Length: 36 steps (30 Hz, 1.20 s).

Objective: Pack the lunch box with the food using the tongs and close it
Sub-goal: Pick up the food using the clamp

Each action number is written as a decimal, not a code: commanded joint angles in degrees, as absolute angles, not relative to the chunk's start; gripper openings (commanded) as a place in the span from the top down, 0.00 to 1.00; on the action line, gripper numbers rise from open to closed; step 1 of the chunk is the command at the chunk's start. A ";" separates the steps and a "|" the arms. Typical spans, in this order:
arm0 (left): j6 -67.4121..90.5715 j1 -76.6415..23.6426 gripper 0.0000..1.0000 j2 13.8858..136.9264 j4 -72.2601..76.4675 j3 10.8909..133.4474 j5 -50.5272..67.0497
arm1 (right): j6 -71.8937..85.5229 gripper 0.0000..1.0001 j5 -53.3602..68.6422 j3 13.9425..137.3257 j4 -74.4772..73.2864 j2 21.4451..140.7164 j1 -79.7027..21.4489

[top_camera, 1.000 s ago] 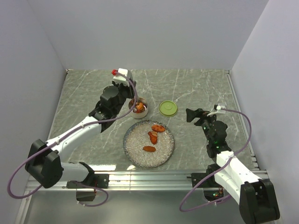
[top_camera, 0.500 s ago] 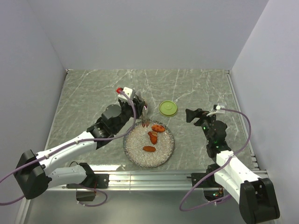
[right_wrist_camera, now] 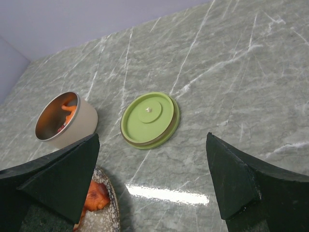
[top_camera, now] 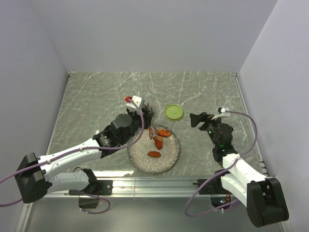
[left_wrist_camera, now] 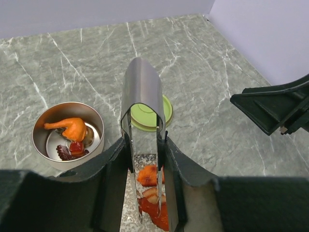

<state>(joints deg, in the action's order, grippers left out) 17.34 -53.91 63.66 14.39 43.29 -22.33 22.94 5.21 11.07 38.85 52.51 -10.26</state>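
Observation:
My left gripper [top_camera: 145, 115] [left_wrist_camera: 145, 159] is shut on the grey metal tongs [left_wrist_camera: 143, 87] [top_camera: 151, 130], squeezing their two arms. The tong tips hang slightly apart over the food [top_camera: 158, 141] [left_wrist_camera: 155, 212] on the speckled plate [top_camera: 166, 162], either side of a red chunk. The steel lunch box [left_wrist_camera: 67, 135] [right_wrist_camera: 65, 121] stands left of the tongs with orange and dark pieces inside; in the top view my left gripper hides it. Its lime-green lid [top_camera: 174, 112] [right_wrist_camera: 149, 119] lies flat on the table. My right gripper [top_camera: 195, 120] [right_wrist_camera: 149, 188] is open, right of the lid, holding nothing.
Three orange-red pieces lie on the plate, the nearest one [top_camera: 154, 154] toward the front. The plate's rim [right_wrist_camera: 108, 208] shows beside my right gripper's left finger. Grey marble tabletop with walls on three sides; a metal rail [top_camera: 159, 186] runs along the near edge.
My left gripper has carried the tongs from above the lunch box forward and right, to above the plate's food. The right gripper shifted very slightly left and stays open.

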 commanded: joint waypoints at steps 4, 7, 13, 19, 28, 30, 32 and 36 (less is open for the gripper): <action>18.72 -54.67 0.62 64.42 15.12 42.72 -26.28 | 23.03 0.03 6.42 13.89 42.45 54.40 -10.46; 18.63 -54.67 0.62 64.51 16.08 42.28 -27.25 | 22.85 0.03 6.50 14.06 43.77 56.07 -10.46; 18.54 -54.58 0.61 65.91 16.08 42.63 -27.95 | 22.41 0.03 7.74 16.00 42.98 59.59 -10.46; 18.81 -54.67 0.60 66.89 16.61 42.72 -26.11 | 22.41 0.03 7.29 15.56 42.89 58.45 -10.46; 20.04 -54.75 0.58 60.48 18.89 39.29 -24.17 | 22.32 0.03 7.56 15.82 42.80 58.89 -10.46; 20.39 -54.67 0.58 59.59 19.07 38.76 -23.99 | 22.33 0.03 7.56 15.91 42.71 58.89 -10.46; 20.65 -54.67 0.58 59.33 19.25 38.67 -23.73 | 22.32 0.03 7.56 15.91 42.71 59.06 -10.46; 21.09 -54.76 0.57 59.15 20.74 38.14 -21.63 | 22.32 0.03 7.65 15.91 42.71 59.06 -10.55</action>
